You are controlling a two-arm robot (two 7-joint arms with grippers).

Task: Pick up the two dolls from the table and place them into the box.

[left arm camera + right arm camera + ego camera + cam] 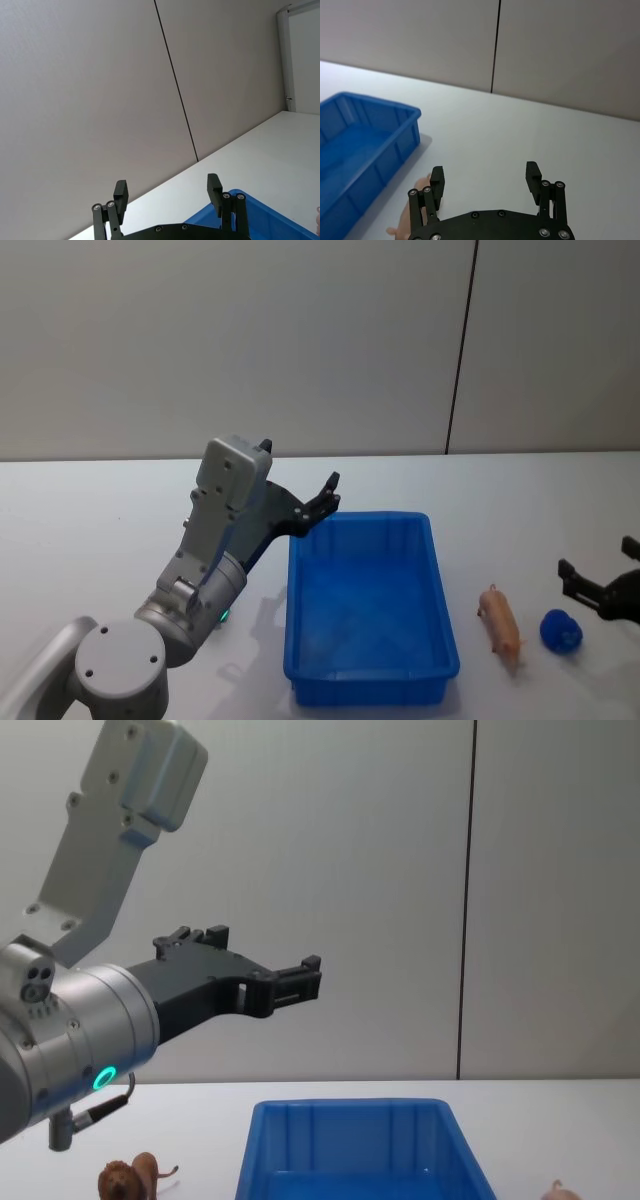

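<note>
The blue box (437, 592) stands in the middle of the white table (90, 510); it shows again low in the chest view (350, 1120). A pale pinkish doll (500, 623) lies on the table just right of the box. Its edge peeks out under my right gripper (485, 179), which hovers open beside it, near the table's right side (598, 564). The brown lion doll (122, 1181) stands left of the box. My left gripper (327, 497) hangs open and empty in the air above the box's far left corner (252, 210).
A small round blue object (562, 630) lies between the pinkish doll and my right gripper. My raised left arm (215, 540) stands over the table left of the box. A grey wall runs behind the table.
</note>
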